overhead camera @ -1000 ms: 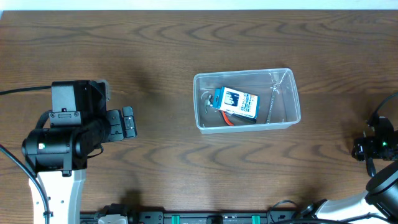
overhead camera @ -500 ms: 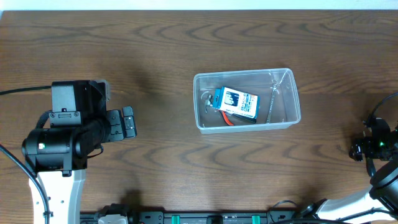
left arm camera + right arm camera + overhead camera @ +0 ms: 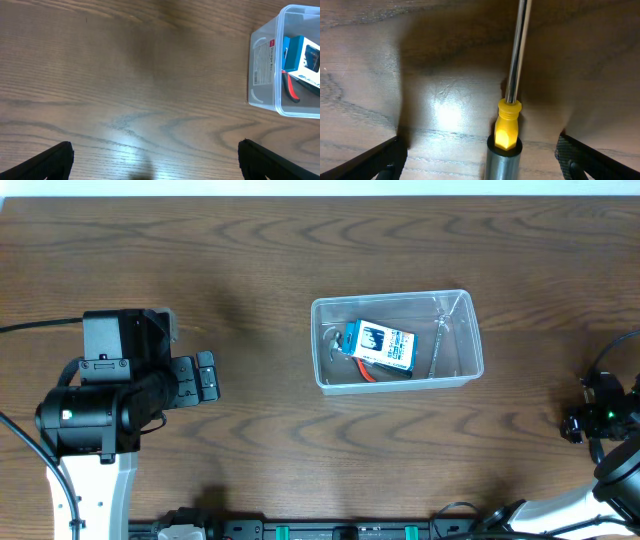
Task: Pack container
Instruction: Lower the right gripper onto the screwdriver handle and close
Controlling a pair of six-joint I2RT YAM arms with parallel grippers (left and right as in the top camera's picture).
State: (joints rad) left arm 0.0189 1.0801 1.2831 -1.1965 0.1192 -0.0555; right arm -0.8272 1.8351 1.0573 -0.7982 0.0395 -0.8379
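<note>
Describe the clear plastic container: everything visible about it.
The container is a clear plastic rectangular tub with rounded corners and a rim, open on top, upright on the wooden table near its middle, long side running left to right. A white label shows on one short wall. Inside lie a blue box, a red-handled tool partly hidden by it and a slim metal tool. Only the table and these contents touch it.
</note>
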